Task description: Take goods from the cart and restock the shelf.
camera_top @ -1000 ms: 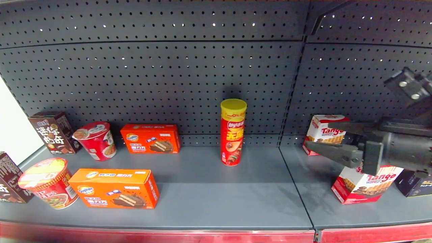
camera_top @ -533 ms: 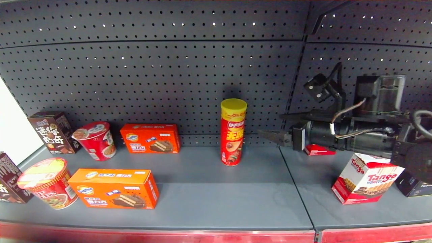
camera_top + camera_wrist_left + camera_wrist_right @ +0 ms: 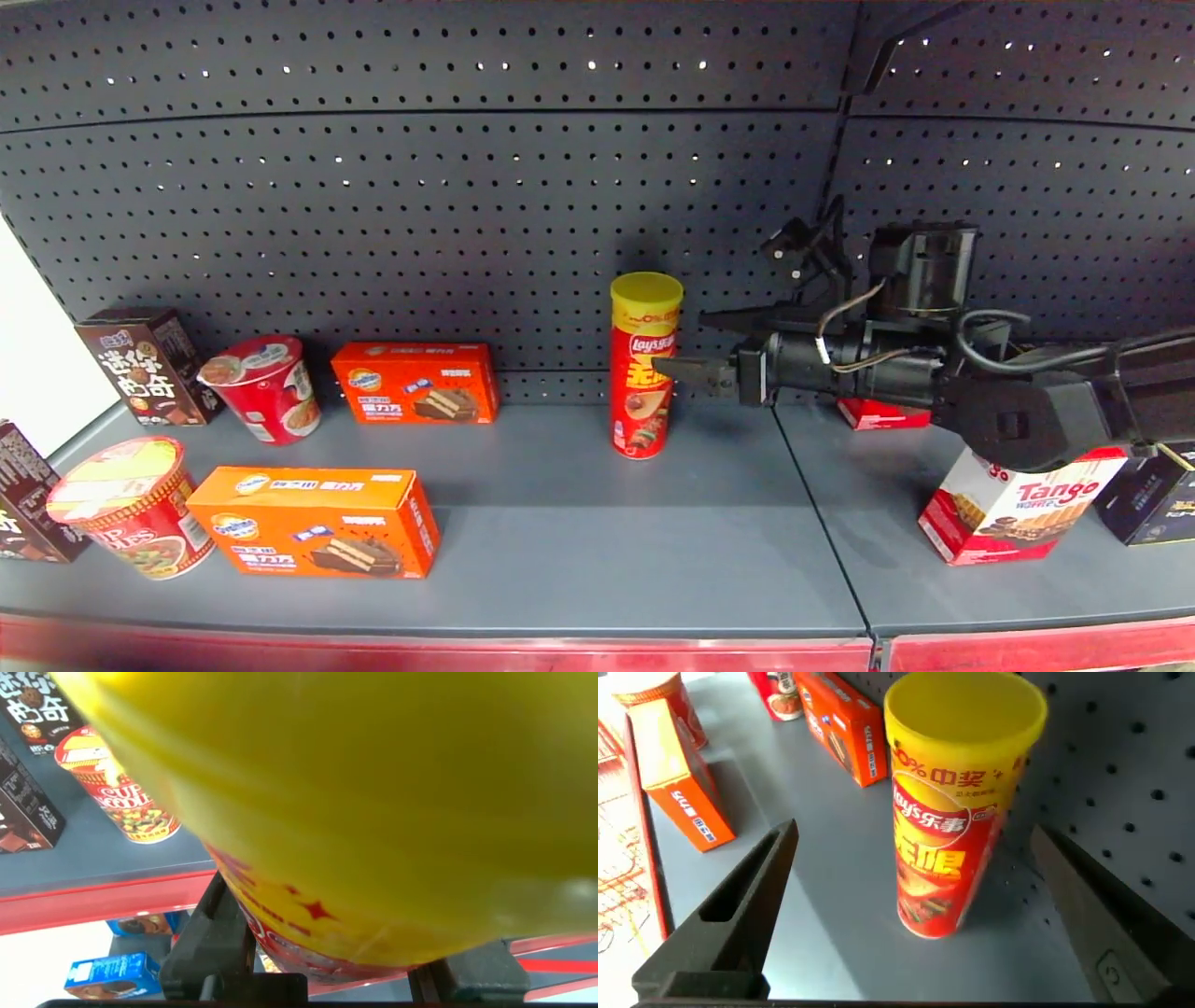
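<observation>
A tall red chips can (image 3: 644, 366) with a yellow lid stands upright near the pegboard back wall, mid-shelf. My right gripper (image 3: 688, 343) comes in from the right at the can's upper half, open, its fingertips just short of the can's right side. In the right wrist view the can (image 3: 957, 812) stands between and beyond the two spread fingers (image 3: 738, 915). In the left wrist view a second yellow-lidded red can (image 3: 355, 803) sits very close, between the fingers (image 3: 215, 952) of my left gripper (image 3: 346, 971), which is shut on it.
Two orange wafer boxes (image 3: 313, 521) (image 3: 417, 382), two red cup noodles (image 3: 266, 387) (image 3: 131, 504) and brown boxes (image 3: 149, 366) fill the shelf's left. White-and-red wafer boxes (image 3: 1022, 509) stand on the right section. The red shelf edge (image 3: 467, 649) runs along the front.
My right arm has swung left from the right shelf section toward the standing chips can, gripper open throughout. The goods on the shelf have stayed put.
</observation>
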Robot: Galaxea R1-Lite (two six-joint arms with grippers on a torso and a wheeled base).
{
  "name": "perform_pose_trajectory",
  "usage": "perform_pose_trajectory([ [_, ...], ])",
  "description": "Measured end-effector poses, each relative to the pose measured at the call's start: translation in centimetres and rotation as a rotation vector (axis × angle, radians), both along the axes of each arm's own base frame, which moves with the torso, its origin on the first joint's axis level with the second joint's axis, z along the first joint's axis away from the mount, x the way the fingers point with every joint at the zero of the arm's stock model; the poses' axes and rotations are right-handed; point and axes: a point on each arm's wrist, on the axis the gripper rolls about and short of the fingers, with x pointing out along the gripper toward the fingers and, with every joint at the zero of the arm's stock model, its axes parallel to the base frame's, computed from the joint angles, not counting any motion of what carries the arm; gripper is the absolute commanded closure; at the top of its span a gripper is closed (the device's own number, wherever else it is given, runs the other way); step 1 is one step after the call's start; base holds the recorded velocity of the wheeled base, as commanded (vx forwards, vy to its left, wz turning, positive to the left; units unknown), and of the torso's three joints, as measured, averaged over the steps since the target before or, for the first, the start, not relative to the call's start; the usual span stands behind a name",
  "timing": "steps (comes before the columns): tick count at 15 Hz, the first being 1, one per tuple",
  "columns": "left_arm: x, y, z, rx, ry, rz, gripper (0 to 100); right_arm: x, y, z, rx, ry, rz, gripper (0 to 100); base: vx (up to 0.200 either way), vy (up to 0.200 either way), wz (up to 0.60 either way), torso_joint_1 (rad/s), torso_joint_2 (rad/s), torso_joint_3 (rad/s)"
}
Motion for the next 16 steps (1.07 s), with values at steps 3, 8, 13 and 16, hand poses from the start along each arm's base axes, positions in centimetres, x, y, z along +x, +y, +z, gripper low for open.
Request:
perform_pose_trajectory([
  [3,0.0,0.0,0.0,0.000,0.000,-0.001,100,1.5,0.4,-0.9,0.001,-0.049,0.039,0,0.000,0.000,0.00,0.000,0.00,0.000],
  [8,0.0,0.0,-0.1,0.000,0.003,0.002,100,2.8,0.7,-2.5,0.005,-0.038,0.106,0,0.000,0.000,0.00,0.000,0.00,0.000],
  [13,0.0,0.0,-0.1,0.001,0.002,0.002,100,3.7,1.0,-3.4,0.006,-0.037,0.116,0,0.000,0.000,0.00,0.000,0.00,0.000],
  [16,0.0,0.0,-0.1,0.000,-0.001,0.003,100,4.4,1.4,-4.2,0.012,-0.044,0.133,0,0.000,0.000,0.00,0.000,0.00,0.000],
])
